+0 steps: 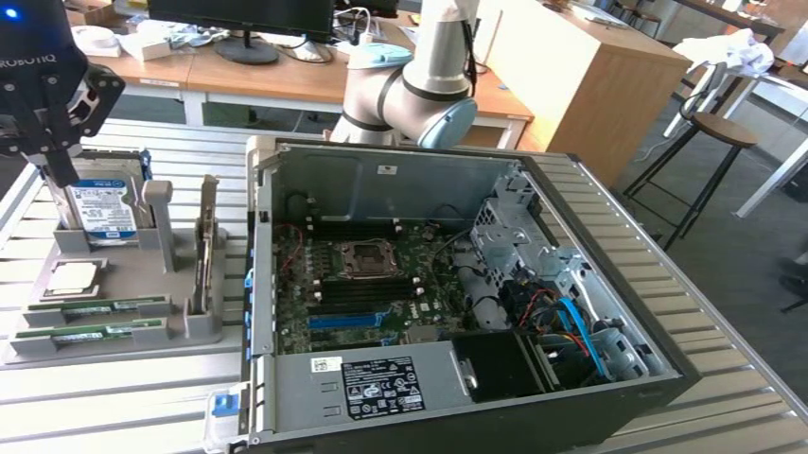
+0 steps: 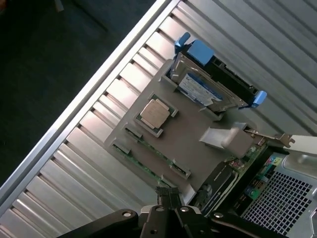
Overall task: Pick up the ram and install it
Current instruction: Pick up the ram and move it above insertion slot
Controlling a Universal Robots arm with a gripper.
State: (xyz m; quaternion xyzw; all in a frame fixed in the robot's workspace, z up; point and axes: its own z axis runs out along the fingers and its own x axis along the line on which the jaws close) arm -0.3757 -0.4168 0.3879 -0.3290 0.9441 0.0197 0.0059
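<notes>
the gripper [image 1: 57, 165] hangs empty, its fingers [image 2: 168, 196] pressed together, over the grey tray [image 1: 127, 274] near the upright hard drive [image 1: 101, 210]. a ram stick [image 1: 96, 309] and a second ram stick [image 1: 89, 333] stand on edge side by side in the tray's slots, just beside the processor chip [image 1: 72, 276]. the tray sits on the table [image 1: 114, 407] next to the open computer case [image 1: 378, 180].

On the worktop [image 1: 114, 407], a parts tray [image 1: 127, 355] sits at the exterior view's left, with a computer case [image 1: 366, 184] just beside it on the right. In the tray the hard drive [image 1: 104, 210] stands at the back, the chip [image 1: 74, 276] lies in front of it, the far ram stick [image 1: 98, 308] and the near ram stick [image 1: 91, 333] stand at the front, and the card [image 1: 206, 251] stands upright on the side by the case. The end effector [image 1: 60, 172] hangs at the upper left of the frame, over the hard drive.
</notes>
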